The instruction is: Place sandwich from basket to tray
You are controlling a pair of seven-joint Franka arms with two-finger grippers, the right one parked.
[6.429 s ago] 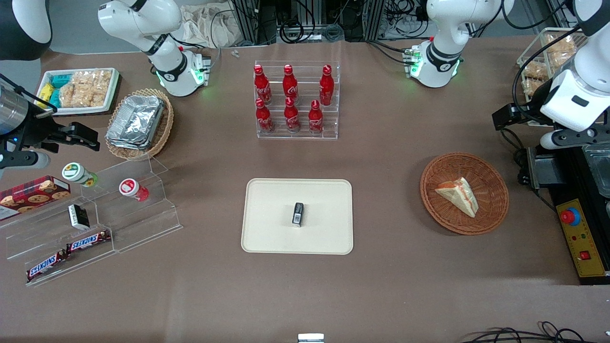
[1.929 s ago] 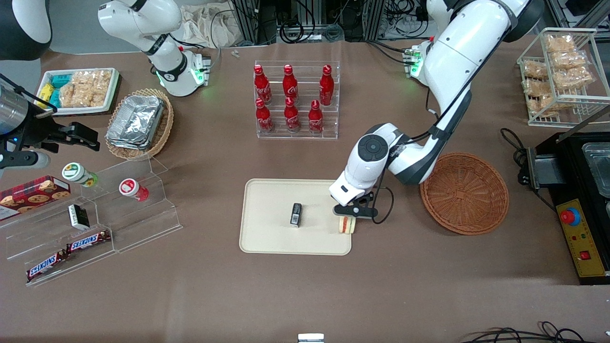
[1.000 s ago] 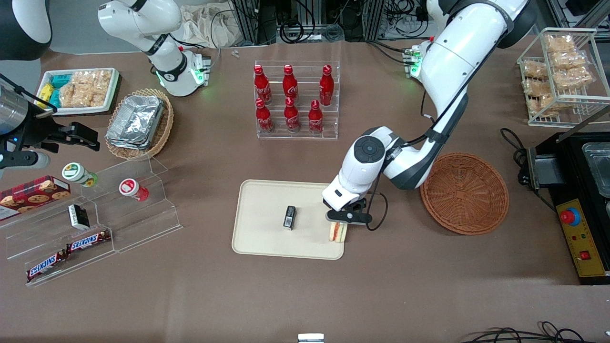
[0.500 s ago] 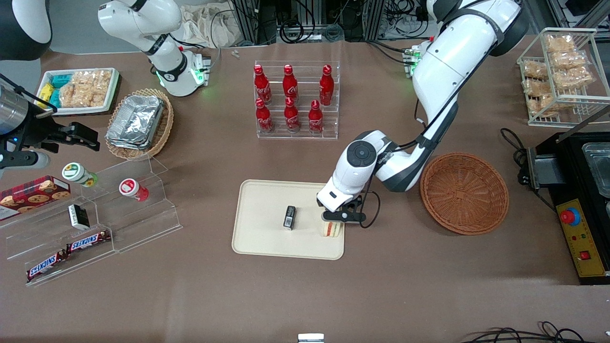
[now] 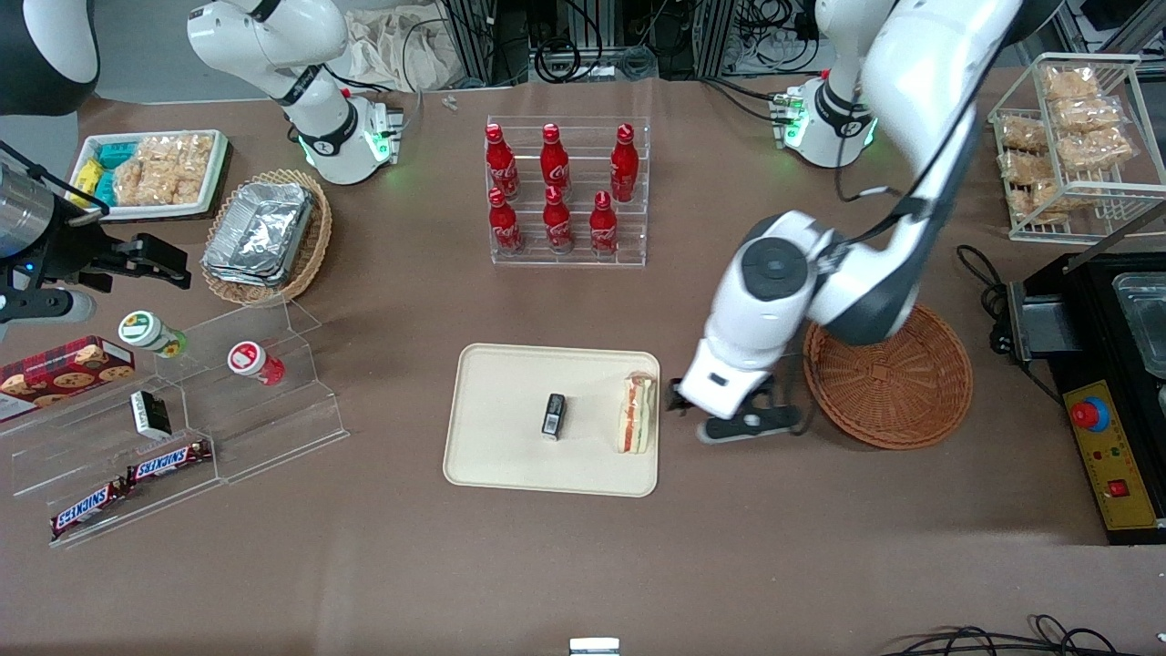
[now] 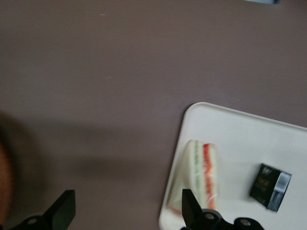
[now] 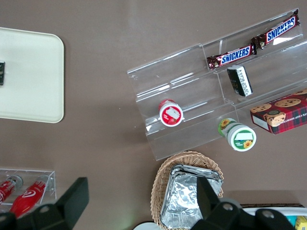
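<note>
The sandwich (image 5: 636,415), pale bread with red-orange filling, lies on the cream tray (image 5: 510,456) at its edge nearest the basket; it also shows in the left wrist view (image 6: 199,178) on the tray (image 6: 240,139). The reddish-brown basket (image 5: 888,374) holds nothing. My left gripper (image 5: 733,415) is open and holds nothing, raised above the bare table between tray and basket, apart from the sandwich; in the left wrist view (image 6: 125,211) its fingertips (image 6: 64,208) stand wide.
A small black box (image 5: 553,415) lies mid-tray, also in the left wrist view (image 6: 270,180). A rack of red bottles (image 5: 565,191) stands farther from the camera. Clear acrylic shelves with snacks (image 5: 173,410) and a tan basket of foil containers (image 5: 264,232) lie toward the parked arm's end.
The gripper carried the sandwich from the basket to the tray, nudging the tray slightly. It has let go, opened, risen and moved toward the basket; the sandwich stays on the tray.
</note>
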